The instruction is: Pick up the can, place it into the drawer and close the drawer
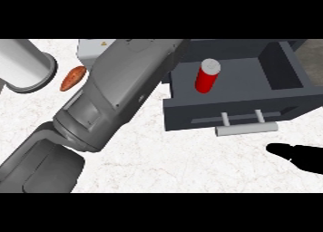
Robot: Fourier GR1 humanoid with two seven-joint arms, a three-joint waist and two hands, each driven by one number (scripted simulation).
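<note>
The red can (pixel 207 75) with a silver top stands upright inside the open dark grey drawer (pixel 285 72), near its left wall. The drawer's front panel carries a pale bar handle (pixel 246 129). My right hand (pixel 299 157) shows as a black shape at the lower right, below and to the right of the handle, apart from it; its fingers stretch out toward the left and hold nothing. My left forearm (pixel 110 99) runs from the lower left up to the top edge beside the drawer's left side. The left hand itself is out of the picture.
A large white cylinder with a dark rim (pixel 20 63) lies at the upper left. An orange-brown oval item (pixel 72 78) sits beside it. A white box with a warning sticker (pixel 92 49) is partly hidden behind my left forearm. The counter (pixel 191 158) is white marble.
</note>
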